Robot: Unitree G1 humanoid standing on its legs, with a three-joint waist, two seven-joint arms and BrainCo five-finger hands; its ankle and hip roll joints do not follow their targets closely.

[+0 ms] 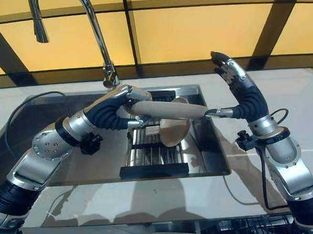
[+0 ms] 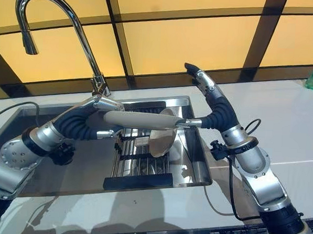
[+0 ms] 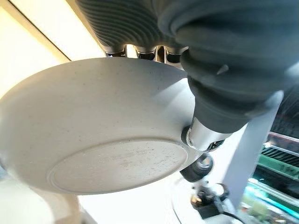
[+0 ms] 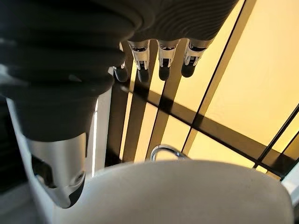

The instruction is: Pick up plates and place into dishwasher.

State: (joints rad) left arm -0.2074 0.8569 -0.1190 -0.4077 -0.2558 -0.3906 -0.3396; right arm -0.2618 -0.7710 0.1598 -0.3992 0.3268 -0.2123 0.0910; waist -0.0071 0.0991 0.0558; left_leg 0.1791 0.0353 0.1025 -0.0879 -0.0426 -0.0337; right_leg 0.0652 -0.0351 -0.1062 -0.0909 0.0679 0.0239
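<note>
Dark dishwasher rack (image 1: 255, 232) nearest, pale countertop (image 1: 283, 97), steel sink (image 1: 207, 146), left hand (image 1: 127, 96) pinching plate (image 1: 167, 109), right hand (image 1: 230, 71) spread.

Premises: a kitchen. A stainless steel sink (image 1: 207, 151) is set into a pale countertop (image 1: 284, 87), with a tall gooseneck faucet (image 1: 93, 24) at its far edge and a dish rack (image 1: 154, 153) inside the basin. Amber wall panels (image 1: 192, 30) with dark joints back the counter. A dark wire dishwasher rack (image 1: 255, 232) sits near right.
</note>
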